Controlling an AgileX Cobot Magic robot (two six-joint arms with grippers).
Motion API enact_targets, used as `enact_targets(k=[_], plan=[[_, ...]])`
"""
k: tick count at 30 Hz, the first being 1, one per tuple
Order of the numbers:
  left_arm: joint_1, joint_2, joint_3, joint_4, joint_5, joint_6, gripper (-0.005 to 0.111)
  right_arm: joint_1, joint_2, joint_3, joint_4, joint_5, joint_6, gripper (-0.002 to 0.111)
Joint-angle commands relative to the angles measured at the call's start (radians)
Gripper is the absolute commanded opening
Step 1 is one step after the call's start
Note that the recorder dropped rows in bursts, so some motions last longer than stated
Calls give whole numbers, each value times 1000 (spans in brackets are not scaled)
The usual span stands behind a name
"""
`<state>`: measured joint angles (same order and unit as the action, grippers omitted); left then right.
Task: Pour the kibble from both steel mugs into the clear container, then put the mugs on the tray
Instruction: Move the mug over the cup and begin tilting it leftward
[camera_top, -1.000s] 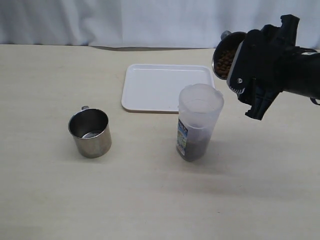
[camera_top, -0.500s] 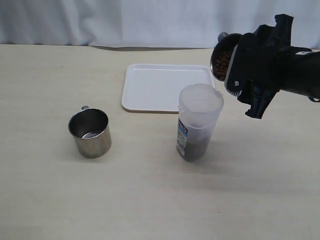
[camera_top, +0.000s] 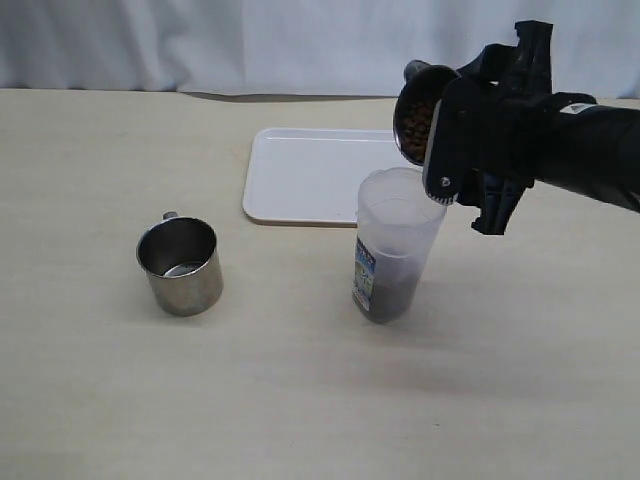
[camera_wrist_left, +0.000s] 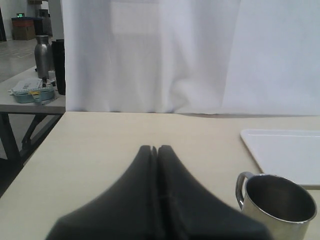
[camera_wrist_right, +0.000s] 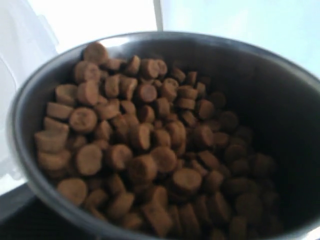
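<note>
My right gripper (camera_top: 445, 125) is shut on a steel mug (camera_top: 413, 108), holding it tipped on its side just above the rim of the clear container (camera_top: 398, 230). The mug's mouth faces left and slightly up, full of kibble (camera_top: 415, 118); the right wrist view is filled by this kibble (camera_wrist_right: 140, 145) inside the mug's dark wall (camera_wrist_right: 280, 100). A dark layer of kibble (camera_top: 388, 295) lies in the container's bottom. The second steel mug (camera_top: 180, 265) stands upright and empty at the left. The white tray (camera_top: 310, 175) lies behind, bare. My left gripper (camera_wrist_left: 157, 148) is shut, near that mug (camera_wrist_left: 280, 200).
A white curtain hangs along the table's far edge. In the left wrist view a side table with a steel bottle (camera_wrist_left: 43, 49) stands beyond the table's corner, and the tray's corner (camera_wrist_left: 285, 150) shows behind the empty mug.
My right gripper has carried the full mug leftward and tipped it further, bringing its mouth from right of the container to over the container's rim. The empty mug, container and tray have not moved.
</note>
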<state>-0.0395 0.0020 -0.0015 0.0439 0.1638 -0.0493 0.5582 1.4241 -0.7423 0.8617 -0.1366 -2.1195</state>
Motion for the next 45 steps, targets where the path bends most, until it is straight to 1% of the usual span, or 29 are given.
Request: enact_targets(k=[1, 6, 15, 19, 45], plan=[[-6, -2, 2, 0, -13, -3, 0, 6, -6, -12, -3, -52, 2, 5], [-6, -2, 2, 0, -13, -3, 0, 3, -6, -8, -3, -102, 0, 5], [-6, -2, 2, 0, -13, -3, 0, 3, -6, -8, -41, -98, 0, 5], [-6, -2, 2, 0, -13, -3, 0, 3, -6, 24, -145, -98, 0, 5], [-6, -2, 2, 0, -13, -3, 0, 3, -6, 32, -296, -157, 0, 5]])
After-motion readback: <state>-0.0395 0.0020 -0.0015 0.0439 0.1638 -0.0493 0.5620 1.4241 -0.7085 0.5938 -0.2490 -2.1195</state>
